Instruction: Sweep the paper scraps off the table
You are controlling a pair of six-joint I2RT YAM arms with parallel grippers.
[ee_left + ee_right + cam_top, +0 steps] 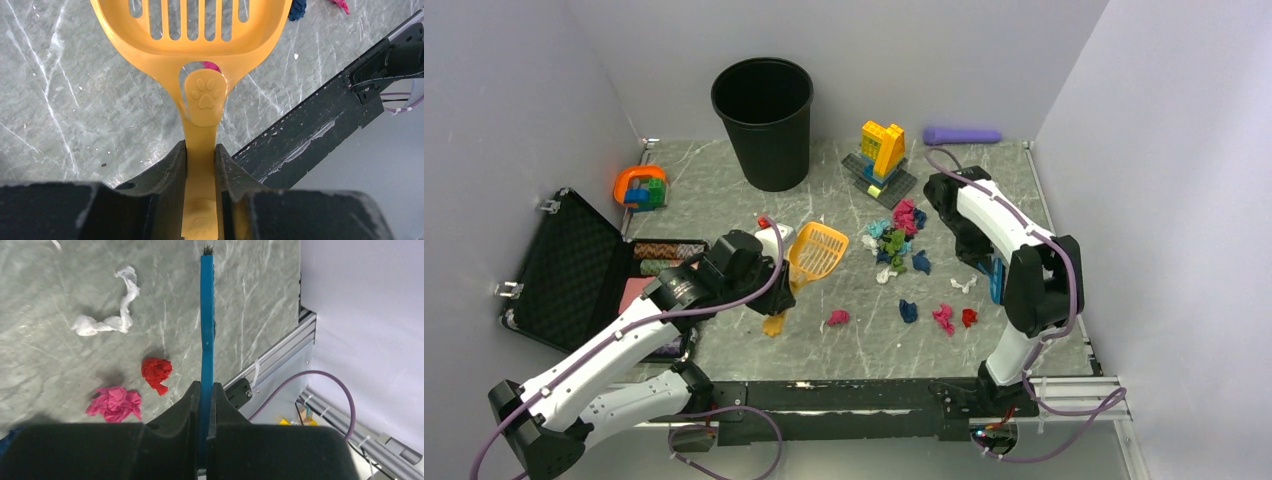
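Observation:
Several small crumpled paper scraps lie on the grey-green marble table (714,210). A mixed cluster (898,238) lies mid-table. Nearer the front lie a pink one (837,317), a dark blue one (908,310), another pink one (943,318), a red one (969,317) and a white one (964,284). My left gripper (776,290) is shut on the handle of an orange slotted scoop (817,250), left of the scraps; the grip shows in the left wrist view (201,155). My right gripper (205,390) is shut on a thin blue brush (206,315), right of the white (107,320), red (156,372) and pink (114,402) scraps.
A black bin (763,120) stands at the back. A yellow-and-orange brick build (882,155) and a purple cylinder (962,135) are at the back right. An open black case (574,270) and stacked chips (669,255) sit at the left. A metal rail (1064,385) edges the front.

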